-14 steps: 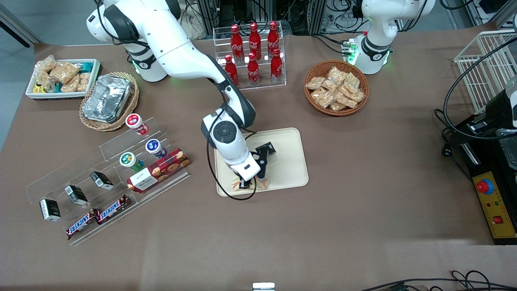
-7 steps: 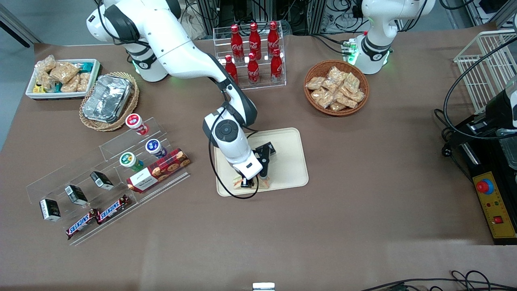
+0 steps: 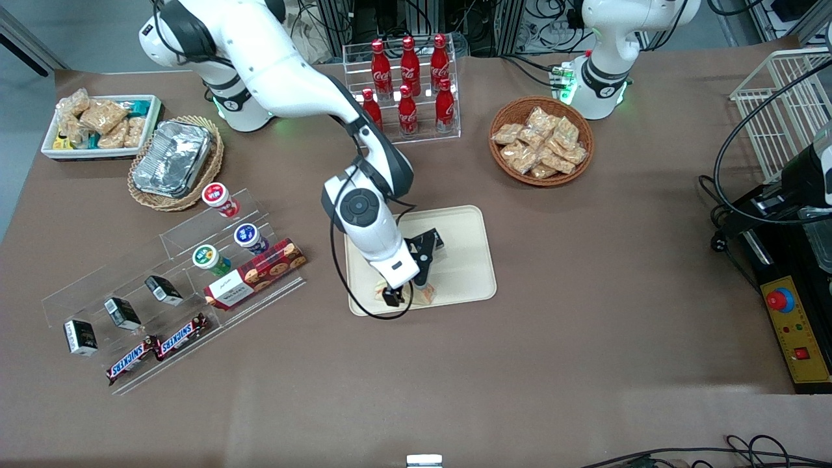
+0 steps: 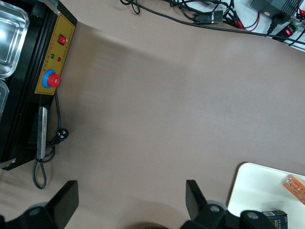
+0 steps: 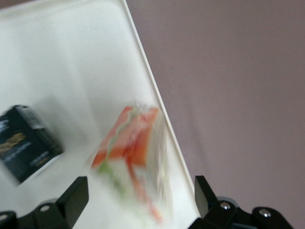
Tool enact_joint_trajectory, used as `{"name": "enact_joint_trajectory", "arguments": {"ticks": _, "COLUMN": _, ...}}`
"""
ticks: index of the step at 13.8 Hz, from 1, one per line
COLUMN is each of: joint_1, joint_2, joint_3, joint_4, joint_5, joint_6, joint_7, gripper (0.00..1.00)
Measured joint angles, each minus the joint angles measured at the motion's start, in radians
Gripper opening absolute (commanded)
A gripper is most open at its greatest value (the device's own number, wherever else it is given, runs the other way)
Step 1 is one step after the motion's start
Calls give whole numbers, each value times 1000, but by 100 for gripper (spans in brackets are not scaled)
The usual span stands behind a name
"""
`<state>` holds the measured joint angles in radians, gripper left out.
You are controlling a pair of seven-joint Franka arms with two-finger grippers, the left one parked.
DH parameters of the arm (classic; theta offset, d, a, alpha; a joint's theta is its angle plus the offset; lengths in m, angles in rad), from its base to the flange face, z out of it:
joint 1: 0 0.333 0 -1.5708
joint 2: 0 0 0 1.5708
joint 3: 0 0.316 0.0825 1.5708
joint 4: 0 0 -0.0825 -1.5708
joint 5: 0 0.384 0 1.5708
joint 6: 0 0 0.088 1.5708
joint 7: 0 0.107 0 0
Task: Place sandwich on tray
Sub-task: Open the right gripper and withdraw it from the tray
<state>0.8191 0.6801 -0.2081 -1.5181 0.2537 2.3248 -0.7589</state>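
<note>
The sandwich [image 5: 131, 143], a clear-wrapped wedge with orange-red and green layers, lies on the cream tray [image 5: 71, 62] close to its rim. My right gripper [image 5: 140, 200] hangs just above it, open, with one finger on each side and nothing between them. In the front view the gripper [image 3: 400, 294] is over the tray's [image 3: 468, 260] corner nearest the camera, and the sandwich's [image 3: 426, 296] ends show on either side of it. The left wrist view catches the sandwich [image 4: 295, 183] on the tray's [image 4: 257, 191] corner.
A small black box [image 5: 26, 143] lies on the tray beside the sandwich. Farther from the camera stand a rack of cola bottles [image 3: 408, 84] and a basket of snack packets [image 3: 541, 142]. An acrylic shelf of snacks [image 3: 195, 279] lies toward the working arm's end.
The wrist has lifted slightly and drawn back from the sandwich, which stays lying on the tray.
</note>
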Motion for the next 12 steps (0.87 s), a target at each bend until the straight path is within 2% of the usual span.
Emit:
{"name": "enact_joint_trajectory", "arguments": {"ticks": 2, "joint_1": -23, "joint_2": -98, "joint_3": -42, "joint_4": 6, "joint_5": 0, "joint_6": -180, "joint_7": 106, "gripper": 99}}
{"name": "enact_joint_trajectory", "arguments": {"ticks": 5, "joint_1": -53, "joint_2": -209, "joint_3": -200, "joint_4": 6, "joint_5": 0, "joint_6": -382, "joint_7": 205, "gripper": 99}}
{"name": "enact_joint_trajectory", "arguments": {"ticks": 9, "joint_1": -72, "joint_2": -265, "joint_3": -463, "joint_4": 3, "joint_5": 0, "joint_6": -478, "joint_7": 214, "gripper": 99}}
{"name": "enact_joint_trajectory", "arguments": {"ticks": 11, "joint_1": -85, "joint_2": -301, "joint_3": -551, "joint_4": 4, "joint_5": -1, "joint_6": -481, "joint_7": 213, "gripper": 99}}
{"name": "enact_joint_trajectory", "arguments": {"ticks": 12, "joint_1": -110, "joint_2": -322, "joint_3": -568, "joint_4": 5, "joint_5": -1, "joint_6": -483, "joint_7": 217, "gripper": 99}}
